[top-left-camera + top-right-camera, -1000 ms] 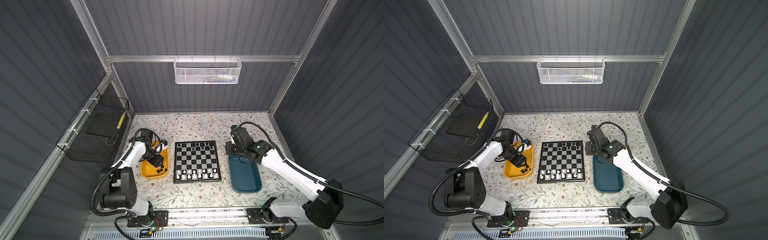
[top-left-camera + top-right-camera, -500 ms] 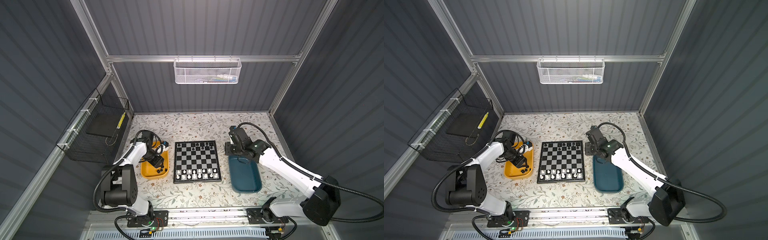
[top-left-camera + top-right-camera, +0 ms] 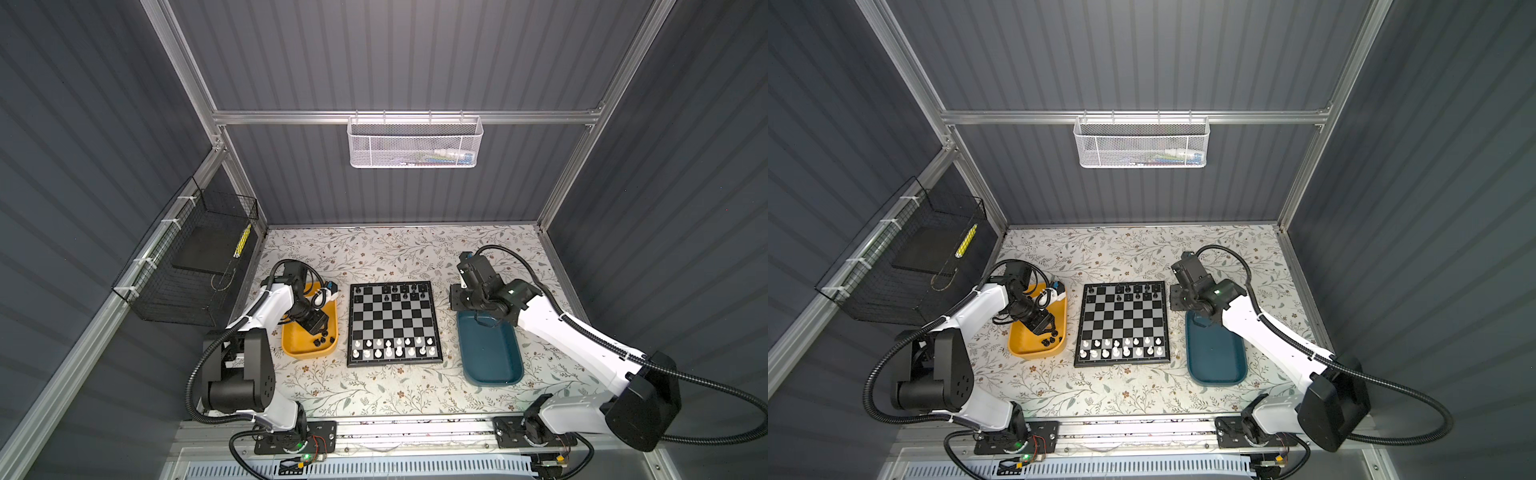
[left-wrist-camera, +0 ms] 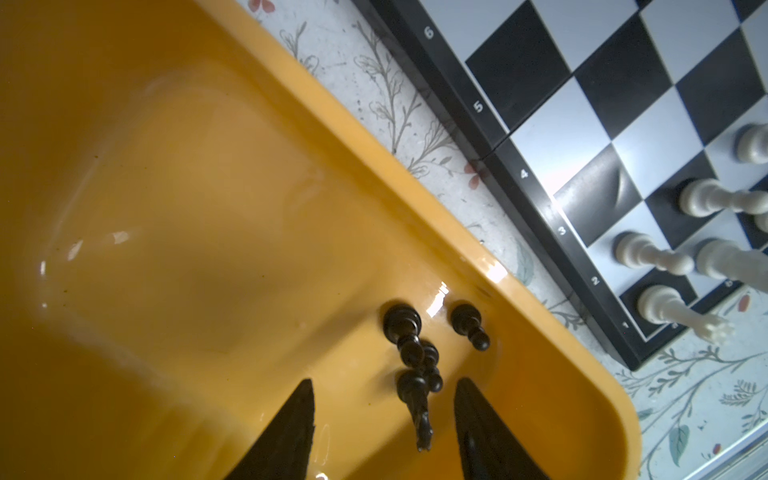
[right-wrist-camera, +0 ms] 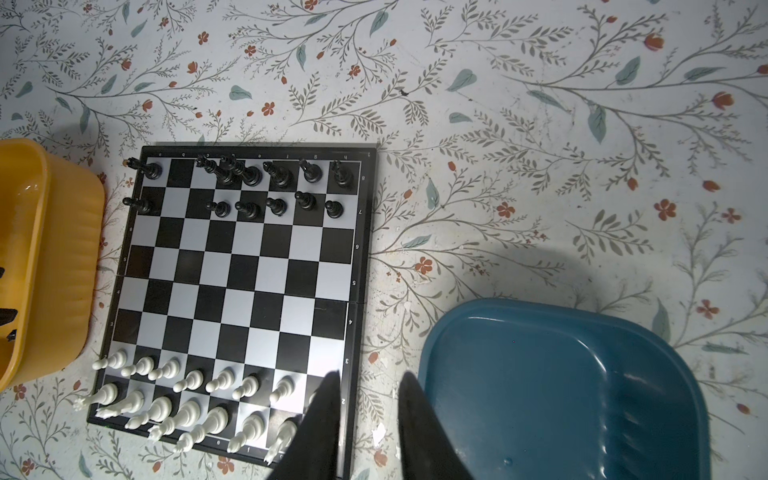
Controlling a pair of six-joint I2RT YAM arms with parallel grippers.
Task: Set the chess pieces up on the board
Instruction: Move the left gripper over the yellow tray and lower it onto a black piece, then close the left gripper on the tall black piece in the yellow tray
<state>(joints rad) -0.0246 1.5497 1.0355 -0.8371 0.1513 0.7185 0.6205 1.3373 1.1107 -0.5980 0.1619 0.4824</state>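
Note:
The board (image 3: 392, 320) lies mid-table, with white chess pieces (image 3: 392, 347) in its two near rows and black ones (image 3: 399, 291) in the far rows. Several black pieces (image 4: 401, 324) stand loose at the near end of the yellow tray (image 3: 297, 347). My left gripper (image 4: 384, 386) is low in that tray and open. One upright black piece (image 4: 415, 399) stands between its fingers, untouched. My right gripper (image 5: 370, 376) hovers between the board's right rim and the teal tray (image 5: 561, 395), its fingers a little apart and empty. In both top views the left gripper (image 3: 1044, 326) and right gripper (image 3: 1177, 301) show the same.
The teal tray (image 3: 490, 357) to the right of the board holds nothing that I can see. A black wire basket (image 3: 187, 270) hangs on the left wall and a white mesh basket (image 3: 415, 143) on the back wall. Floral cloth covers the table.
The left gripper's jaws have narrowed while it stays over the black pieces in the yellow tray. The right arm has shifted only slightly beside the board.

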